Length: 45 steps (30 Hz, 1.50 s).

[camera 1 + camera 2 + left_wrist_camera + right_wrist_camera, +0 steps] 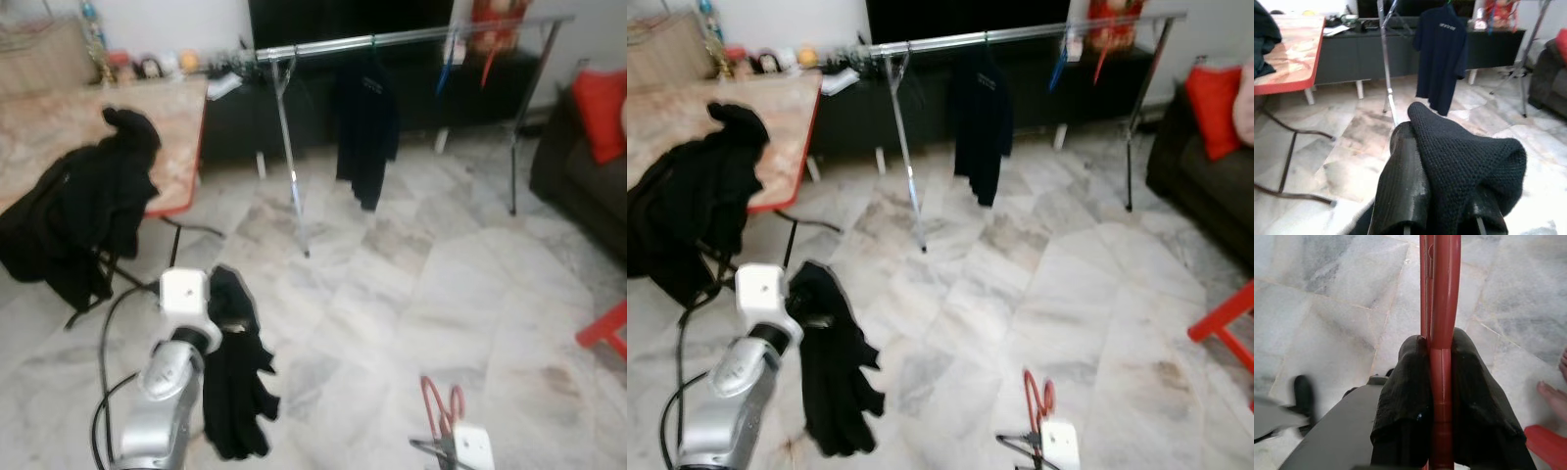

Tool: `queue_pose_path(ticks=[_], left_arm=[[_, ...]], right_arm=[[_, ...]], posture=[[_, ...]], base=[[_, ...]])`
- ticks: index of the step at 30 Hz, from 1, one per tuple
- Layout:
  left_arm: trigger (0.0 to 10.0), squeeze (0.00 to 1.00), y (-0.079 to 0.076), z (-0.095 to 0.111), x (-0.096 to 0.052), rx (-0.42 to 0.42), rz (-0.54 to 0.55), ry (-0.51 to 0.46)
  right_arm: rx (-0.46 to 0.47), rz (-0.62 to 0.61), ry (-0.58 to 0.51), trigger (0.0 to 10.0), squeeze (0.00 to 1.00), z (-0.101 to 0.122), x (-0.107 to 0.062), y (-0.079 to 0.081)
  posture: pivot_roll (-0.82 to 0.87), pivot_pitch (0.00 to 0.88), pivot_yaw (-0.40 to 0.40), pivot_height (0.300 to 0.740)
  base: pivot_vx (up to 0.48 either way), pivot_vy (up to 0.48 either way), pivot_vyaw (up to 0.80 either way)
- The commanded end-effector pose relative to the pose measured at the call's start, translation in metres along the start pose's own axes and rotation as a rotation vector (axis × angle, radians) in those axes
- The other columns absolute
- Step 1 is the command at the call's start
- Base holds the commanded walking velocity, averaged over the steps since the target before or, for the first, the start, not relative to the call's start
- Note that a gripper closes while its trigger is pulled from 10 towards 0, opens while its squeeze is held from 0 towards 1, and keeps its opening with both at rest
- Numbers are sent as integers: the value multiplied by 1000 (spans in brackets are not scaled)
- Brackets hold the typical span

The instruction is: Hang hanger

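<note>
Nearest, at about five o'clock low in the head views, the right claw (pixel 1440 382) is clamped on a red hanger (pixel 440 406), its black fingers (pixel 1400 396) pressing both sides of the plastic bar. The hanger's long axis runs straight out along the claw, pointing forward over the marble floor (pixel 392 294) toward twelve o'clock; I cannot tell where its hook end lies.

At about seven o'clock the left claw (pixel 1444 196) grips a black knitted garment (pixel 235 362), which drapes over the fingers and hangs limp beside the silver arm.

At ten o'clock stands a counter (pixel 88 137) with a red edge, and a chair in front of it heaped with dark clothes (pixel 83 211).

Far off at twelve o'clock runs the silver clothes rail (pixel 411 37), with a dark shirt (pixel 365 132) hanging from it.

The rail is well apart from the robot, so a walk comes first. The likely trouble, in my judgement: the hanger is pinched on one thin bar and could twist or slip while walking, leaving it badly angled for the rail. The dangling garment could also snag on the rail's slanted leg (pixel 289 166).
</note>
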<state>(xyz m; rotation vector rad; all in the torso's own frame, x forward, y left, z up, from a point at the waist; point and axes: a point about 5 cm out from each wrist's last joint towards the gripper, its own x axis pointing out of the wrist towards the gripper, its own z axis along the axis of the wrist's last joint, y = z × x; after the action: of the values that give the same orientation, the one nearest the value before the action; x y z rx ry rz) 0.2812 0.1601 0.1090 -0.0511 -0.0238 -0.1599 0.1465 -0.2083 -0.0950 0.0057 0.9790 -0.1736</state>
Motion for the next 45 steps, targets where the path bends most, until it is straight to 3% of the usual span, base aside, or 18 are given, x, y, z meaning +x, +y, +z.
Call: queue_pose_path(ticks=[1, 32, 45], left_arm=[[10000, 0, 10, 9, 0, 9, 26, -30], [10000, 0, 12, 10, 0, 12, 44, -23], [10000, 0, 16, 14, 1, -5, 76, -39]], right_arm=[[3, 21, -16, 10000, 0, 6, 1, 8], [-3, 26, -2, 10000, 0, 0, 0, 6], [-9, 30, -7, 10000, 0, -1, 0, 5]], posture=[[-30, 0, -5, 740], [-28, 0, -9, 740], [-26, 0, -9, 740]], base=[[0, 442, 0], [0, 425, 0], [0, 37, 31]])
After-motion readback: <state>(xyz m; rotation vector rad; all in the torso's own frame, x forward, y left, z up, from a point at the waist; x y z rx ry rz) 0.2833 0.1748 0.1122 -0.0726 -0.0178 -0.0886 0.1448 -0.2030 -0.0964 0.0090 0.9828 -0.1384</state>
